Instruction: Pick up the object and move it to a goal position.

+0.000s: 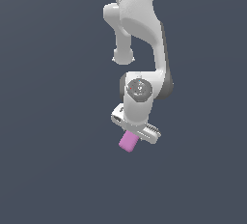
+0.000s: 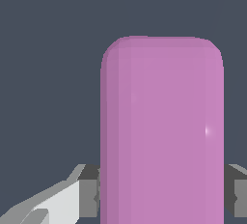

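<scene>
Tool (image 1: 132, 132) gripping pink block (image 1: 128, 141); wrist view is showing fingers (image 2: 89, 191) pressing both its sides, exterior view showing it protruding below, against plain grey-blue ground (image 1: 48, 170).

Open space all round arm (image 1: 140, 25); pink block (image 1: 128, 141) fills jaws.

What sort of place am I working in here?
Apparently a bare simulated workspace: a flat, featureless grey-blue ground, nothing but the white arm, and a flat-shaded pink block between the gripper's fingers.
</scene>
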`<state>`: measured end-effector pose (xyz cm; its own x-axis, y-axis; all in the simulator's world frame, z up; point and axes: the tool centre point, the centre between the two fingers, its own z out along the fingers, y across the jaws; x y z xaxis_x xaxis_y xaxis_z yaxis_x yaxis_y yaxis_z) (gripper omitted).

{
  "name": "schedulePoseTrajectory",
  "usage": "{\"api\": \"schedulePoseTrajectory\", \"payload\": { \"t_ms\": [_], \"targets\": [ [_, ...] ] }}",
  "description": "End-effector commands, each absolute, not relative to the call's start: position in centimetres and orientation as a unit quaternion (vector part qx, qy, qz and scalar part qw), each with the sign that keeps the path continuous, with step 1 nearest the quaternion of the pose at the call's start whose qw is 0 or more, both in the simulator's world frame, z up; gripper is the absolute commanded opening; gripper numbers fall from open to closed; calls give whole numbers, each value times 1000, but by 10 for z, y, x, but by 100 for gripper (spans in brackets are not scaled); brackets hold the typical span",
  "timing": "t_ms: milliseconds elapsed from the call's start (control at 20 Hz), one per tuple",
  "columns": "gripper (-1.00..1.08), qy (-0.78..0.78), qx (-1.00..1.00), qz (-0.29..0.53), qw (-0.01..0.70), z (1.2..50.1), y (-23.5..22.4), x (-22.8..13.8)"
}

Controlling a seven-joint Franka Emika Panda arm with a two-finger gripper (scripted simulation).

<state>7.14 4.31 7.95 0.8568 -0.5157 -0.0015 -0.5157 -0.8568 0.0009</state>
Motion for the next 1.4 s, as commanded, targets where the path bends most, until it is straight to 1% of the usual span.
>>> {"api": "schedulePoseTrajectory", "payload": {
  "t_ms": [0, 550, 800, 1050, 1350],
  "targets": [
    [-100, -267, 964, 0, 0, 103, 56, 65],
    [-100, -267, 964, 0, 0, 217, 114, 34],
    [-100, -267, 964, 0, 0, 260, 136, 23],
    [-100, -267, 964, 0, 0, 287, 151, 17],
    [-100, -267, 964, 0, 0, 299, 157, 15]
  ]
}}
